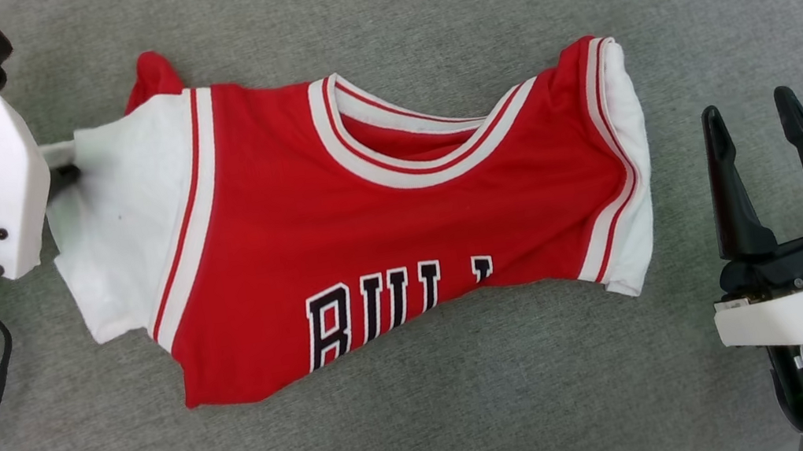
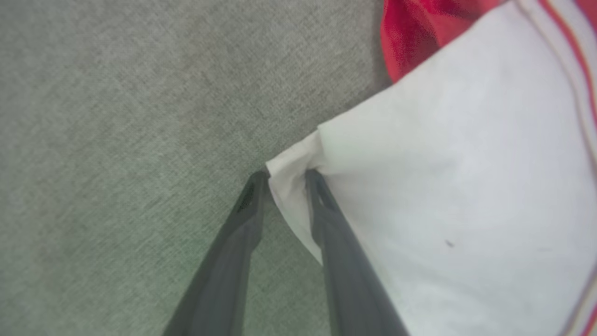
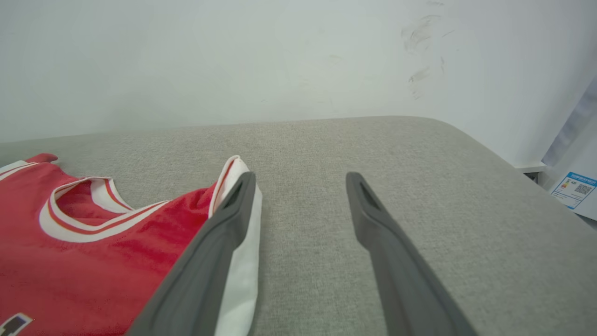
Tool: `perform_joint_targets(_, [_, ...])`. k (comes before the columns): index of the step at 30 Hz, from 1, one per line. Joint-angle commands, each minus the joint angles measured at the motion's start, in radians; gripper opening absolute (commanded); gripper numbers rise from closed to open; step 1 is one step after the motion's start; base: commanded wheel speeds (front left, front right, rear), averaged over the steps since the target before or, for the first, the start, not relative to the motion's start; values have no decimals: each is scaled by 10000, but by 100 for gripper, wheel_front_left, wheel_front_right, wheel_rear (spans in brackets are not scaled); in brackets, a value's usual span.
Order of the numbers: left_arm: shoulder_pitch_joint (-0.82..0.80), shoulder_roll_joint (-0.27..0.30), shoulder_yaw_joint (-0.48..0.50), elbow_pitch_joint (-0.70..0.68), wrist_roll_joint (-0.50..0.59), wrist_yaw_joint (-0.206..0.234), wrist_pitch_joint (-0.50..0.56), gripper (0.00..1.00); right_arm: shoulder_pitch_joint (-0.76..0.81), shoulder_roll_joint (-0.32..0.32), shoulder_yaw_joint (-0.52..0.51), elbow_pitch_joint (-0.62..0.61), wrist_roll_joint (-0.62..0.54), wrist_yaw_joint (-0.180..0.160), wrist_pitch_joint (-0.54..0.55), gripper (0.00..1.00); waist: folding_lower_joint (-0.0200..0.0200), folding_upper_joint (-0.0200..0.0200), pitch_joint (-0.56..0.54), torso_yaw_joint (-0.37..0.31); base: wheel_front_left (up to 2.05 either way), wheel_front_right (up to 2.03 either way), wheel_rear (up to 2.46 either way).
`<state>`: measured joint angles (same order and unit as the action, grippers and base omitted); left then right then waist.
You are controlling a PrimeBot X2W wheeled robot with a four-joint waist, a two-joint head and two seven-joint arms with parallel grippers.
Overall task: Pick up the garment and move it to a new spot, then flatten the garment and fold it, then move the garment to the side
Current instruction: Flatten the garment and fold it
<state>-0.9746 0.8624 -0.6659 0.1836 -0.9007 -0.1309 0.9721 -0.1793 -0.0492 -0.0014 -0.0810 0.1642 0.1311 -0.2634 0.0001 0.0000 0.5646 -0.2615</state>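
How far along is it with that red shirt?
The red jersey shirt with white sleeves lies spread on the grey fabric surface, its lettering cut off at the lower edge, so one fold may be made. The left hand is closing on a sleeve corner; the right hand is open, apart from it. Finishing the fold and moving it aside remain.

I see the garment (image 1: 373,246) as smooth red cloth with matt white sleeves; the desk (image 1: 478,421) wears coarse grey woven fabric; my right pincer (image 1: 747,102) looks matt dark plastic.
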Motion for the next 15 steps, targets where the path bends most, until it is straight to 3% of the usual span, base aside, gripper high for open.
perform_joint_targets(1, [511,-164,-426,382,22,19,-56,0,-35,-21,-50,23,-82,-7,-19,100,-1,0,-42,95,0,0,0])
perform_joint_targets(6, [469,-278,-97,625,-35,22,-1394,0,-64,-21,-128,114,-335,-7,-19,100,-1,0,-511,489,0,0,0])
perform_joint_targets(15, [1483,-1,288,934,-352,83,-3530,0,278,-23,-205,473,-836,-7,-19,100,-1,0,-1877,1455,0,0,0])
